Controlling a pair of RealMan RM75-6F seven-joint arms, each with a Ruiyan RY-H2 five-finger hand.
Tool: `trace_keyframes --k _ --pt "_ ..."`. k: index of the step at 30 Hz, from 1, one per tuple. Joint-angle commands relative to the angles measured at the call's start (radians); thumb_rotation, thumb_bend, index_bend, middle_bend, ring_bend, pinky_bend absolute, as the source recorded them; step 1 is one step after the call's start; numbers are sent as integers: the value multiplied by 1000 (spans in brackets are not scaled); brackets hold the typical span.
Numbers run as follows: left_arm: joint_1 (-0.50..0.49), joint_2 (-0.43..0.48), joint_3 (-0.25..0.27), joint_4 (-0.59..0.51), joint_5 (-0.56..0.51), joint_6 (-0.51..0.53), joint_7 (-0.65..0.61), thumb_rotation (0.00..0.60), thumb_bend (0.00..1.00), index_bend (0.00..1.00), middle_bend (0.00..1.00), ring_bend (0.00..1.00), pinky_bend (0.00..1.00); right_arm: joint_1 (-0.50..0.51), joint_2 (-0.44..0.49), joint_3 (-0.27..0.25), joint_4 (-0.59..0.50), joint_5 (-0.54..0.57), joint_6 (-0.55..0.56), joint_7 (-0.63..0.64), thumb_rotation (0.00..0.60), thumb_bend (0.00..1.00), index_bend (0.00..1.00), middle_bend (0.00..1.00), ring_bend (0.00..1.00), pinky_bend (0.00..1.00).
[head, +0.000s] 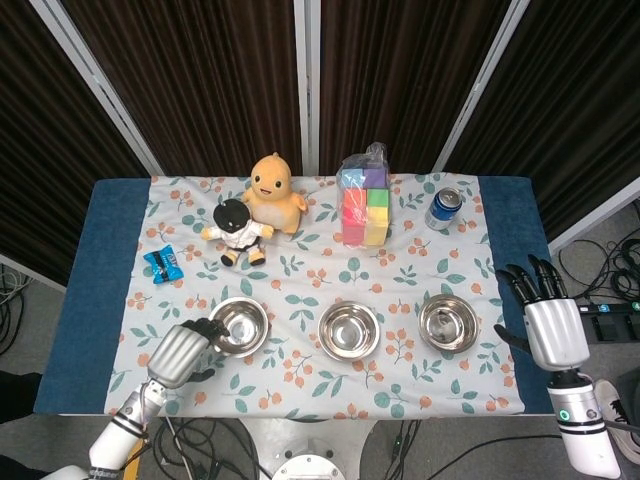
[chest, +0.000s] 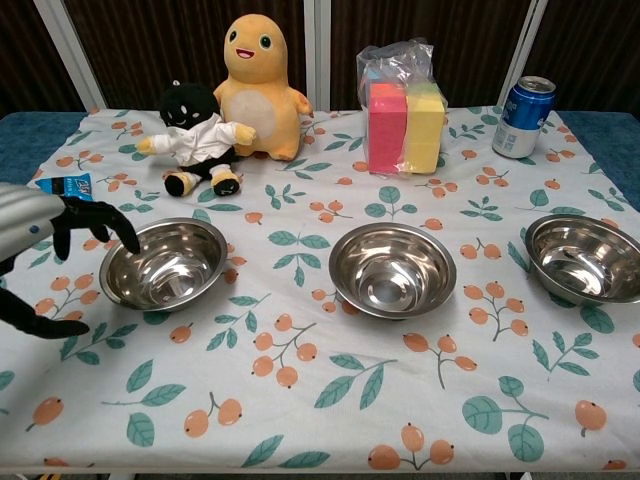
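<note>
Head view shows your left hand (head: 185, 350) just beside the left bowl (head: 238, 326), over the near left part of the cloth (head: 300, 275). Its fingers (chest: 95, 218) are spread and reach toward the bowl's rim, with the thumb apart below; it holds nothing, and you cannot tell whether a fingertip touches the rim. Your right hand (head: 543, 318) hangs off the table's right edge, fingers apart and empty, near the right bowl (head: 449, 323). A middle bowl (head: 348, 331) sits between the two. The blue packet (head: 162, 264) lies beyond your left hand.
</note>
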Motion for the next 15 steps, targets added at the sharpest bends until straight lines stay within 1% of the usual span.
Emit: trace_keyframes --k 1,5,9,15 --pt "-9 -17 8 10 -3 -14 29 600 128 396 398 347 482 1 -2 -1 4 3 -4 5 600 16 204 193 38 110" --pt "-17 -39 11 33 -19 -38 49 600 127 396 398 347 482 1 -4 -4 9 2 -6 10 600 15 204 188 38 109" --pt "-35 -73 14 81 0 -50 85 600 128 395 398 347 483 -1 2 -2 6 6 -4 7 600 15 204 187 38 109" --pt "-66 -120 2 149 19 -64 123 600 136 406 401 348 485 0 10 1 -1 21 -16 -1 600 15 204 184 37 109"
